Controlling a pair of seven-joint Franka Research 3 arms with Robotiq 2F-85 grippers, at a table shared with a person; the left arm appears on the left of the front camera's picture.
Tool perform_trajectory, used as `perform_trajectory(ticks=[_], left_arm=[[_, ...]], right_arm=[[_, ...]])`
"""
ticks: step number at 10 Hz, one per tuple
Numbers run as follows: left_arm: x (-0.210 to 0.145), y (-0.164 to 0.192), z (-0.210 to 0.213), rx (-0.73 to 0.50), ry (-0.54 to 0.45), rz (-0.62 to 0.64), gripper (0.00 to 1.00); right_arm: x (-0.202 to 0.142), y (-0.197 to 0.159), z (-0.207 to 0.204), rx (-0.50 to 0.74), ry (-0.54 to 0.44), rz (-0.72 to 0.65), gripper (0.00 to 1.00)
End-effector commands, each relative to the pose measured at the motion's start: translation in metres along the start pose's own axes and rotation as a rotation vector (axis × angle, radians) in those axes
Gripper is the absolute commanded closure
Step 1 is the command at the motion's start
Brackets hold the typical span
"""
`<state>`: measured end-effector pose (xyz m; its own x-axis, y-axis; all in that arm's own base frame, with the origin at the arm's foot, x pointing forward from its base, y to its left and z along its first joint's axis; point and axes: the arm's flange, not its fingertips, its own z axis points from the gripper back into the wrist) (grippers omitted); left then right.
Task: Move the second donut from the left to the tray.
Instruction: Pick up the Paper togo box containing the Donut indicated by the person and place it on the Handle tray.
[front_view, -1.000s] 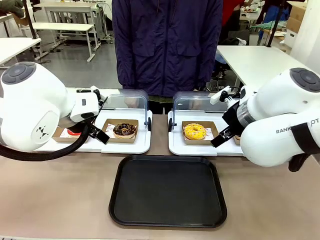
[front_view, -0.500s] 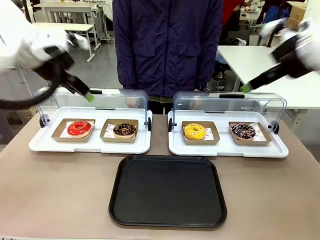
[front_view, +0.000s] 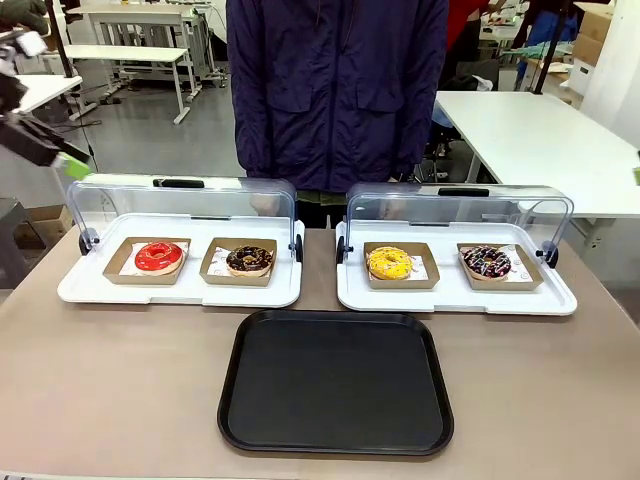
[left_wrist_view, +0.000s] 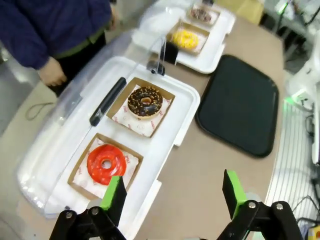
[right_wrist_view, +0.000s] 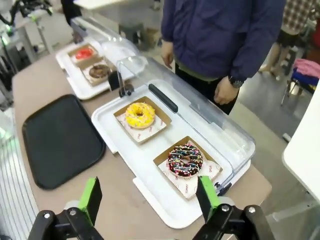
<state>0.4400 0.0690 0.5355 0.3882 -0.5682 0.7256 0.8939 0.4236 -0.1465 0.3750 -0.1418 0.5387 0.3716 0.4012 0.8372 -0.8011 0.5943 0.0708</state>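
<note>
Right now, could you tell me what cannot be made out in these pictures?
- Front view: left tool motion-blurred, cut by the left edge.
- Front view: person's hand, dim behind the clear lid.
- Wrist views: print on the paper liners, too small to read.

Brown table (front_view: 110, 390) — black tray (front_view: 336, 385), two white display trays (front_view: 180, 297)

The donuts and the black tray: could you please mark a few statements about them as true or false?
The crumb-topped chocolate donut sits in a cardboard holder beside the red donut. True.
It lies on the black tray. False: it is on the left white tray; the black tray holds nothing.
The yellow donut shares a tray with the red one. False: the yellow donut sits beside the sprinkled donut on the right white tray.
Both clear lids stand open. True.
</note>
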Motion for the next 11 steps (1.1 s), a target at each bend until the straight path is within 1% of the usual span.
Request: perform_trajectory(ticks=[1, 2, 5, 7, 8, 9, 11], left_arm=[[-0.018, 0.021, 0.019, -0.05, -0.095, -0.032, 0.0], [-0.028, 0.024, 0.03, -0.06, -0.135, -0.055, 0.0], [-0.042, 0.025, 0.048, -0.061, -0.199, -0.055, 0.0], [-0.04, 0.019, 0.047, -0.061, -0.204, -0.049, 0.0], [-0.037, 0.019, 0.044, -0.039, -0.177, -0.041, 0.0], [-0.044, 0.021, 0.048, -0.053, -0.184, -0.035, 0.0], [-0.044, 0.021, 0.048, -0.053, -0.184, -0.035, 0.0]], right_arm=[[-0.013, -0.014, 0.007, 0.052, -0.063, -0.018, 0.0], [-0.019, -0.016, 0.014, 0.067, -0.112, -0.024, 0.0], [-0.027, -0.014, 0.021, 0.063, -0.144, -0.035, 0.0], [-0.03, -0.019, 0.02, 0.08, -0.165, -0.063, 0.0], [-0.027, -0.018, 0.022, 0.032, -0.132, -0.095, 0.0], [-0.033, -0.015, 0.02, 0.075, -0.148, -0.082, 0.0], [-0.033, -0.015, 0.02, 0.075, -0.148, -0.082, 0.0]])
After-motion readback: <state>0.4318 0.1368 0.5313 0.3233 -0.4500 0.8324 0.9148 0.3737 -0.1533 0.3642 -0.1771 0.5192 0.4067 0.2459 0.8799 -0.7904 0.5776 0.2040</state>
